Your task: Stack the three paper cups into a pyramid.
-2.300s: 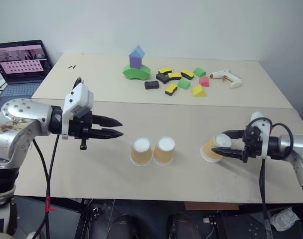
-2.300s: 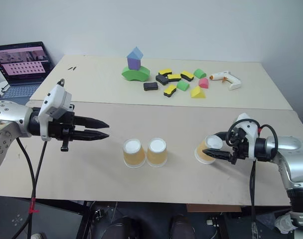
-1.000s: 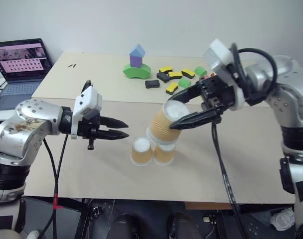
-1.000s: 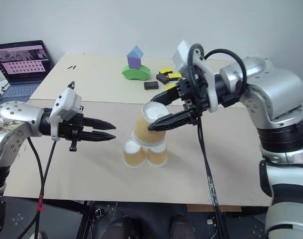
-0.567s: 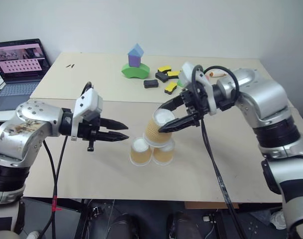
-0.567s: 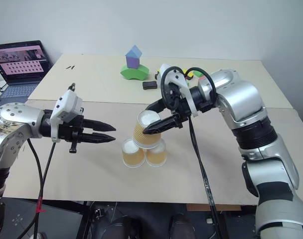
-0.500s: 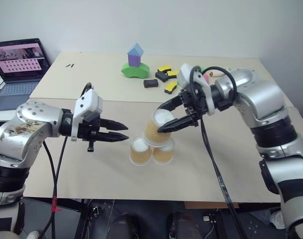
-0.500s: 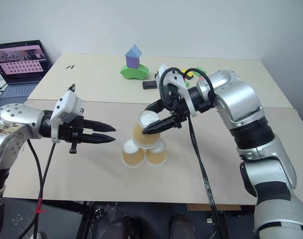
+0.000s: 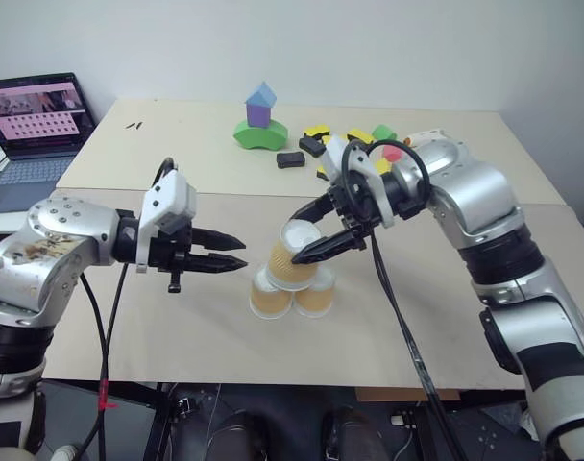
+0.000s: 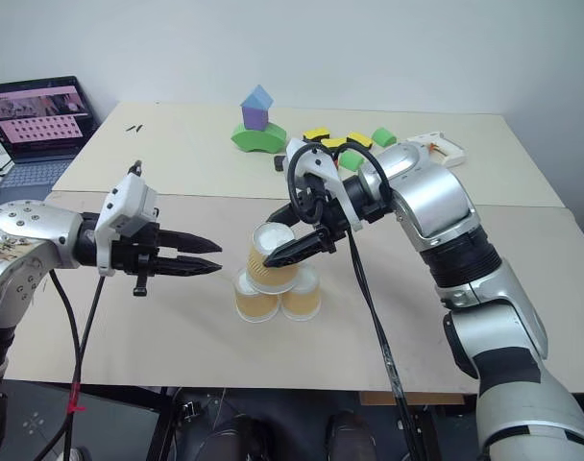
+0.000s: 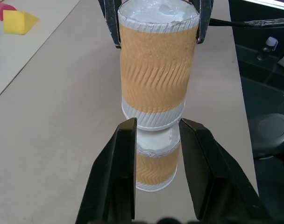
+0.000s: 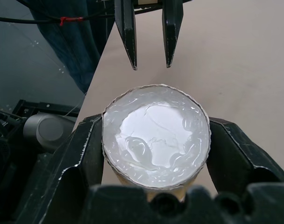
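Observation:
Two tan-orange paper cups (image 9: 267, 300) (image 9: 317, 297) stand upside down, side by side, near the table's front middle. The third paper cup (image 9: 284, 269) rests on top of them, bridging both, as a pyramid. My right gripper (image 9: 294, 240) reaches in from the right and is shut on this top cup near its white upper end, one finger (image 12: 86, 154) against each side. My left gripper (image 9: 242, 254) hovers a little to the left of the stack, pointing at it, open and holding nothing. The top cup (image 11: 153, 70) looks upright in the left wrist view.
At the back of the table stand a blue-purple-green block tower (image 9: 260, 120) and several loose foam blocks (image 9: 321, 144). A white glue gun (image 10: 436, 146) lies at the back right. A laptop (image 9: 37, 120) sits at the far left. A seam (image 9: 225, 197) crosses the table.
My right gripper has carried the third cup down and to the left onto the two standing cups, and the cup has gone from tilted to nearly upright. My left gripper has stayed put.

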Tool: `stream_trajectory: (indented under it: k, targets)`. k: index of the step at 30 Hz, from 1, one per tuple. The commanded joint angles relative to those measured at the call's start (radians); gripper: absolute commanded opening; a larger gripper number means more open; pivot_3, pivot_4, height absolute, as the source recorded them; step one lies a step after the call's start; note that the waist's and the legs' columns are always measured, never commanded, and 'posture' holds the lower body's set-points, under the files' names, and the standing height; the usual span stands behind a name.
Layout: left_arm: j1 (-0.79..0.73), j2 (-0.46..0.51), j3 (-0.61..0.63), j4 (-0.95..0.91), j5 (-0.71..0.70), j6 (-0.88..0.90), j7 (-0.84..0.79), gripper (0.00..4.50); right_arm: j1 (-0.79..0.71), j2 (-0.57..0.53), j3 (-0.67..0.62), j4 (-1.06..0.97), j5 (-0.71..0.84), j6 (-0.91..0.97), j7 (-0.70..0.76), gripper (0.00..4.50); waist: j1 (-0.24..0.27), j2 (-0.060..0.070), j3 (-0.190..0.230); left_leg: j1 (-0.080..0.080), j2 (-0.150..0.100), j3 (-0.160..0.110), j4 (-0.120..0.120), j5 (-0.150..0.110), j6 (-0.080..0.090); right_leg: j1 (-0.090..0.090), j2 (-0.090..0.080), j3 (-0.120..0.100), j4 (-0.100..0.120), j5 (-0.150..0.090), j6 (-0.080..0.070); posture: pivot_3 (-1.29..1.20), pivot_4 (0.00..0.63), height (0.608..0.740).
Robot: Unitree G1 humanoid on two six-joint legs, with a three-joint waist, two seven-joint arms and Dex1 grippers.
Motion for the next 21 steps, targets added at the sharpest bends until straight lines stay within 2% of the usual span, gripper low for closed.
stream_trajectory:
  k: [1,9,15,18,21]
  targets:
    - [-0.006,0.008,0.029,-0.027,-0.014,-0.003,0.005,1.48,-0.020,0.000,-0.026,-0.009,-0.004,-0.020,0.009,4.47,0.000,0.000,0.000,0.000,0.000,0.000,0.000,0.000,0.000,0.000,0.000,0.000,0.000,0.000,0.000,0.00,0.150,0.703]
    - [-0.006,0.001,0.024,-0.023,-0.013,-0.007,0.008,1.48,-0.040,-0.007,-0.069,-0.044,0.033,0.019,0.008,4.47,0.000,0.000,0.000,0.000,0.000,0.000,0.000,0.000,0.000,0.000,0.000,0.000,0.000,0.000,0.000,0.00,0.150,0.703]
    - [-0.006,-0.004,0.024,-0.014,-0.009,-0.011,0.011,1.48,-0.097,-0.052,-0.179,-0.130,0.140,0.147,-0.001,4.47,0.001,0.000,0.000,-0.001,0.000,0.000,0.000,0.000,0.000,0.000,0.000,0.000,0.000,0.000,0.000,0.00,0.150,0.703]
    - [-0.001,-0.009,0.027,-0.016,-0.009,-0.009,0.021,1.48,-0.115,-0.065,-0.224,-0.139,0.166,0.183,-0.037,4.47,0.001,0.000,0.000,-0.001,0.000,0.000,0.000,0.000,0.000,0.000,0.000,0.000,0.000,0.000,0.000,0.00,0.150,0.703]
    - [0.035,-0.025,0.073,-0.008,-0.021,0.019,0.082,1.48,-0.136,-0.092,-0.333,-0.085,0.174,0.221,-0.146,4.47,0.001,0.000,0.000,0.000,0.000,0.000,0.001,0.000,0.000,0.000,0.000,0.000,0.000,0.000,0.000,0.00,0.150,0.703]
